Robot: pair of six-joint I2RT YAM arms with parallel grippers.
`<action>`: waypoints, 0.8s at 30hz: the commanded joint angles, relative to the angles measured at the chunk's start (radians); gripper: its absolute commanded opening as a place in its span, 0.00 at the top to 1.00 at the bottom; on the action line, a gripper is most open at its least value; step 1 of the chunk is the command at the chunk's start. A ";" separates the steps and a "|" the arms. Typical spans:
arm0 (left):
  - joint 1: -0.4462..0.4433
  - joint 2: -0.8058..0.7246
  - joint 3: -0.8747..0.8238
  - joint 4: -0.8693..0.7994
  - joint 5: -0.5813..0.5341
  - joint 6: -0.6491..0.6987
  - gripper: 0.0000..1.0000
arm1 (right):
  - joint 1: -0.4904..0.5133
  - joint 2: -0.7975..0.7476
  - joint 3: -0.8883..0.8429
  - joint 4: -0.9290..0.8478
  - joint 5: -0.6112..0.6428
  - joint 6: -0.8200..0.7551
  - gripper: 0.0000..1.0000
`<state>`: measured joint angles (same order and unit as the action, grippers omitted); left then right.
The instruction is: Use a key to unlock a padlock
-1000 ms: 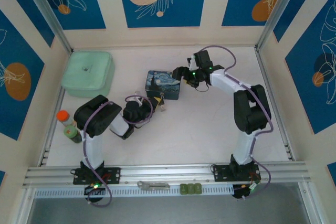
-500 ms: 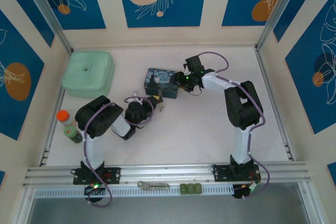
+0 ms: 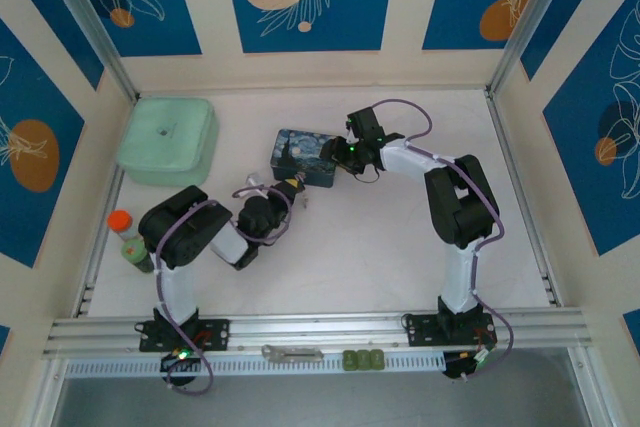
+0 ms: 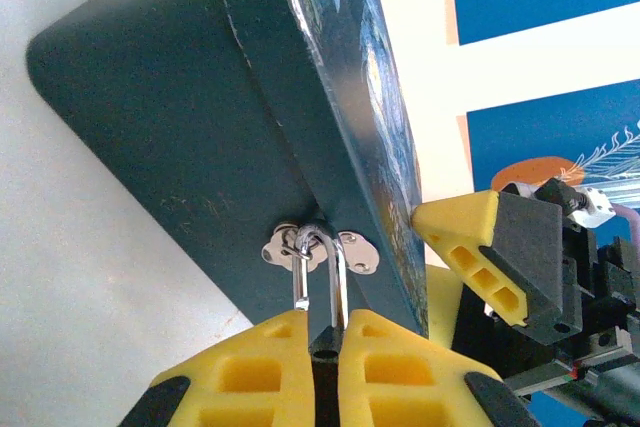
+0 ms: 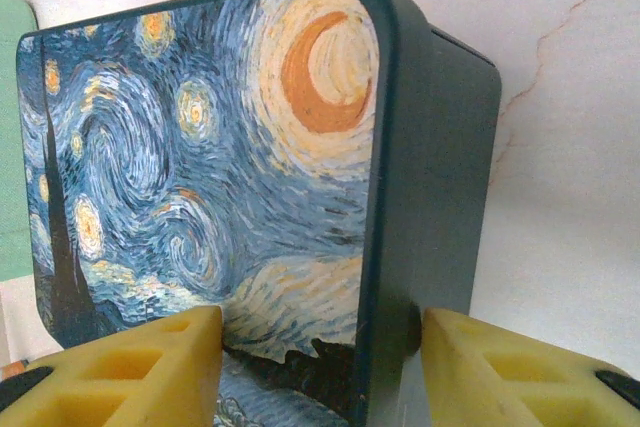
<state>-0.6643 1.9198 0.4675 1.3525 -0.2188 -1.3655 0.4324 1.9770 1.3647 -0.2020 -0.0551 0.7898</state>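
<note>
The padlock (image 4: 328, 335) has a small dark body pinched between my left gripper's (image 4: 325, 325) yellow fingers, which are shut on it. Its silver shackle (image 4: 340, 267) passes through the hasp (image 4: 355, 252) on the starry-night tin (image 4: 170, 117). The shackle's left leg ends free just above one finger. My right gripper (image 5: 320, 347) holds the tin (image 5: 200, 147) across its thickness, one finger on the painted lid and one behind the dark side wall. From above, the tin (image 3: 303, 155) sits tilted between the left gripper (image 3: 290, 187) and the right gripper (image 3: 335, 154). The key is out of view.
A pale green lidded box (image 3: 167, 139) stands at the back left. An orange-capped bottle (image 3: 128, 237) is by the left wall. A grey metal tool (image 3: 292, 353) and green blocks (image 3: 363, 358) lie on the front rail. Open table lies right of the arms.
My right gripper moved left onto the tin and closed on its edge. The tin shifted slightly left and tilted. The left gripper kept its hold on the padlock.
</note>
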 commanded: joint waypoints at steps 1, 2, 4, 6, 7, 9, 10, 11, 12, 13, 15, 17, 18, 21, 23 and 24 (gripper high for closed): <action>-0.006 -0.022 -0.001 0.056 -0.062 0.029 1.00 | 0.002 0.002 -0.012 -0.050 0.043 0.003 0.48; -0.005 -0.024 -0.014 0.056 -0.071 0.026 1.00 | 0.002 0.005 -0.009 -0.051 0.044 0.004 0.48; 0.000 -0.017 -0.029 0.056 -0.078 0.010 1.00 | 0.003 0.011 -0.002 -0.056 0.047 0.003 0.48; 0.002 -0.012 -0.042 0.056 -0.084 -0.003 1.00 | 0.003 0.014 0.002 -0.059 0.049 0.004 0.48; 0.004 -0.014 -0.047 0.056 -0.087 -0.002 1.00 | 0.003 0.014 0.004 -0.060 0.050 0.005 0.48; 0.012 -0.023 -0.063 0.056 -0.086 0.005 1.00 | 0.003 0.013 0.007 -0.063 0.055 0.002 0.48; 0.018 -0.027 -0.072 0.056 -0.082 0.006 1.00 | 0.003 0.013 0.009 -0.065 0.057 -0.001 0.48; 0.026 -0.031 -0.079 0.056 -0.071 0.006 1.00 | 0.003 0.013 0.012 -0.067 0.059 -0.003 0.48; 0.034 -0.036 -0.086 0.055 -0.057 0.006 1.00 | 0.003 0.014 0.016 -0.068 0.059 -0.005 0.48; 0.042 -0.041 -0.094 0.056 -0.043 0.009 1.00 | 0.003 0.014 0.021 -0.071 0.060 -0.009 0.48; 0.048 -0.049 -0.109 0.054 -0.030 0.012 1.00 | 0.004 0.019 0.035 -0.080 0.062 -0.014 0.48; 0.054 -0.050 -0.119 0.056 -0.021 0.008 1.00 | 0.005 0.021 0.043 -0.082 0.063 -0.015 0.48; 0.054 -0.048 -0.119 0.056 -0.018 0.009 1.00 | 0.005 0.019 0.043 -0.080 0.063 -0.016 0.48; 0.052 -0.037 -0.073 0.056 -0.008 0.030 1.00 | 0.011 0.017 0.046 -0.083 0.065 -0.018 0.49; 0.045 -0.024 -0.019 0.056 -0.022 0.036 1.00 | 0.017 0.019 0.045 -0.083 0.068 -0.017 0.49; 0.040 -0.021 0.002 0.056 -0.033 0.045 1.00 | 0.019 0.020 0.045 -0.083 0.064 -0.019 0.49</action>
<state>-0.6212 1.8938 0.3992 1.3582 -0.2314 -1.3518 0.4461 1.9800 1.3930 -0.2371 -0.0174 0.7856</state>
